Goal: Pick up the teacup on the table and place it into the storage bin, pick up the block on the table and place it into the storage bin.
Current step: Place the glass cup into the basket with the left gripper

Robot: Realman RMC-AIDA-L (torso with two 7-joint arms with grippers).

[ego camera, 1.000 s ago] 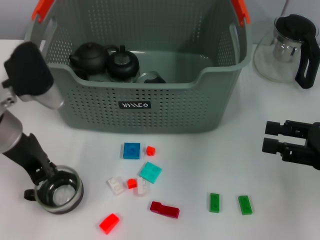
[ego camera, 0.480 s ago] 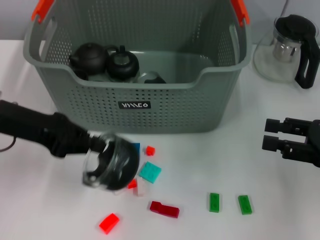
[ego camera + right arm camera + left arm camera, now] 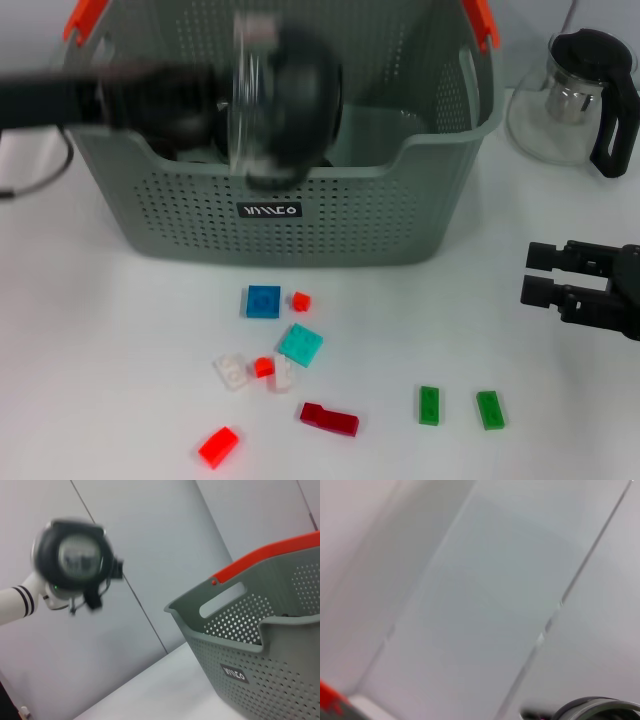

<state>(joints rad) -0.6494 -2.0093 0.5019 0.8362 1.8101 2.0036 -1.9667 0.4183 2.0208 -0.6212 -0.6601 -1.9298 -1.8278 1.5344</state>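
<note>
One glass teacup with dark rim (image 3: pixel 275 100) is held tipped in the left tool (image 3: pixel 205 95) above the grey-green perforated plastic storage bin (image 3: pixel 300 205), ready to drop in. Small coloured blocks (image 3: pixel 300 345) lie on the white surface (image 3: pixel 560 400); the right tool (image 3: pixel 545 275) idles, mostly open, near the glass teapot with black handle (image 3: pixel 580 95).

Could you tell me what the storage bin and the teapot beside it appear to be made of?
The storage bin looks like matte grey-green moulded plastic: evenly perforated walls, orange-red handle ends. The teapot appears to be clear glass, the table showing through its body, with a glossy black handle and lid, probably plastic.
</note>
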